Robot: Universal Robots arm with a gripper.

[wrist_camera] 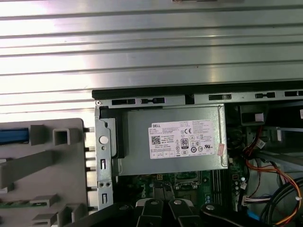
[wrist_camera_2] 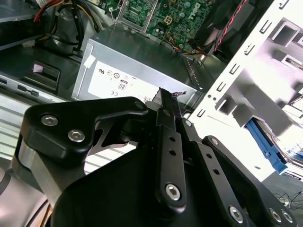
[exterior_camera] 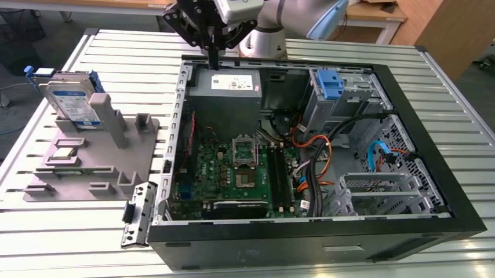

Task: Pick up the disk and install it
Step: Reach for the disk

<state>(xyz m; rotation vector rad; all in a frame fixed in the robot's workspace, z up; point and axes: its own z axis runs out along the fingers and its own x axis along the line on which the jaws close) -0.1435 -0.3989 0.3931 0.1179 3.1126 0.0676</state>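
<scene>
The disk [exterior_camera: 72, 102] is a silver drive with a white-and-blue label and blue rails. It stands upright in a slot of the grey fixture [exterior_camera: 87, 165] at the exterior view's left. A blue strip of its rail [wrist_camera: 13, 136] shows in the first wrist view. My gripper [exterior_camera: 213, 61] hangs over the back edge of the open computer case [exterior_camera: 309, 231], just above the power-supply box [exterior_camera: 226, 87] and well apart from the disk. Its black fingers [wrist_camera_2: 163, 101] are pressed together, shut, with nothing between them.
Inside the case lie the green motherboard [exterior_camera: 232, 168], bundled cables [exterior_camera: 325, 145] and a metal drive cage [exterior_camera: 352, 95] with an upright blue latch [exterior_camera: 330, 84]. The case and fixture rest on a slatted metal table [exterior_camera: 69, 231]. The arm's base [exterior_camera: 263, 43] stands behind the case.
</scene>
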